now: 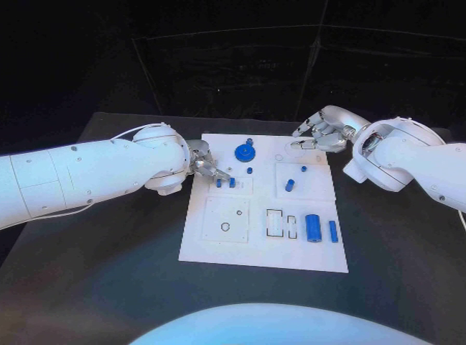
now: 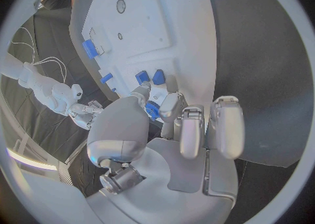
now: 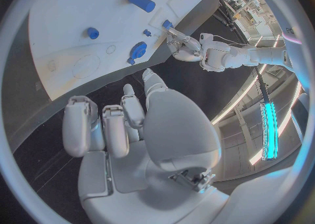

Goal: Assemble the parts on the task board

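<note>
Both robot hands at the task board's far half, nothing clearly held.
Left robot hand (image 1: 204, 164) at task board (image 1: 263, 244) left edge, fingertips by two small blue pegs (image 1: 225, 182); grip unclear. Blue gear (image 1: 245, 152) near far edge, blue cylinder (image 1: 314, 227) toward near right corner. Right robot hand (image 1: 321, 133) over far right corner, fingers curled, empty.

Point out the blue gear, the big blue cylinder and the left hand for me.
blue gear (image 1: 244, 152): head view, on its round face.
big blue cylinder (image 1: 314, 228): head view, mid-body.
left hand (image 1: 204, 164): head view, middle of the hand, at the task board's left edge.
</note>
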Motion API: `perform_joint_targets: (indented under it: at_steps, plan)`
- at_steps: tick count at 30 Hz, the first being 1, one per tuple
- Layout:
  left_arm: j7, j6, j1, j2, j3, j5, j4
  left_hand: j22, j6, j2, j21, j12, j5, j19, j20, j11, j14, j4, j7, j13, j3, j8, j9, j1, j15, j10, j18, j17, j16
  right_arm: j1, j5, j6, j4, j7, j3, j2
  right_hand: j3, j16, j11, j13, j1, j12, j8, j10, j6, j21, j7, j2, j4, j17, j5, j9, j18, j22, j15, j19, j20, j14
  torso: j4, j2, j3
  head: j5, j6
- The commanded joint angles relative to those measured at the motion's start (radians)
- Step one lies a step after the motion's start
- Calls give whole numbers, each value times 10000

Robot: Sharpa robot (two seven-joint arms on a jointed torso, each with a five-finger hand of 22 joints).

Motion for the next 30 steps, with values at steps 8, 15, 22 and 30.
perform_joint_targets:
  at_steps: [8,15,22,30]
  plan:
    - [977,-1914,30,-212,25,1107,115,362,-559,387,-1002,-1683,-9,111,-5,173,1058,41,168,-1707,-566,-115,-94,704,44,-1111,160,2635,31,15,-22,45,-45,76,5,49,-42,-39,23,-15,-29,-35,66,-57,-75,-52,15,60,-8,1674,40,-14,98,-7,-55,-71,-21,814,0,-11,7,-24,29]
    - [2781,-2919,44,-127,17,2269,-11,-3953,-1924,708,-6252,-4111,30,-2314,459,804,-435,-507,866,-3851,-553,-651,-448,2186,631,-3599,1108,-9,-2599,15,-22,38,-70,82,4,75,-42,-39,23,-15,-29,-35,66,-57,-75,-52,15,60,-8,1674,40,-14,98,-7,-55,-71,-21,814,9,-4,8,-49,83]
    - [4733,-3528,29,150,-93,1688,-213,-5700,-2521,760,-8721,-5945,15,-3706,993,1356,-3461,-1745,1284,-5359,507,-1553,-1600,4475,1136,-5441,1289,-3633,-6669,14,-22,28,-67,90,4,63,-42,-39,23,-15,-29,-35,66,-57,-75,-52,15,60,-8,1674,40,-14,98,-7,-55,-71,-21,814,-19,6,2,-158,199]
    - [5789,-3789,-28,542,-203,-317,-645,-5543,-1496,-60,-8293,-7350,38,-2769,1015,1371,-1799,-2158,1046,-7424,1434,-2668,-3451,4572,1116,-4796,1348,-2204,-4224,14,-22,13,-63,117,4,70,-59,-45,25,-15,-33,-34,72,-59,-84,-61,17,66,9,1666,48,-15,101,-21,-54,-76,-20,812,-16,3,10,-246,267]
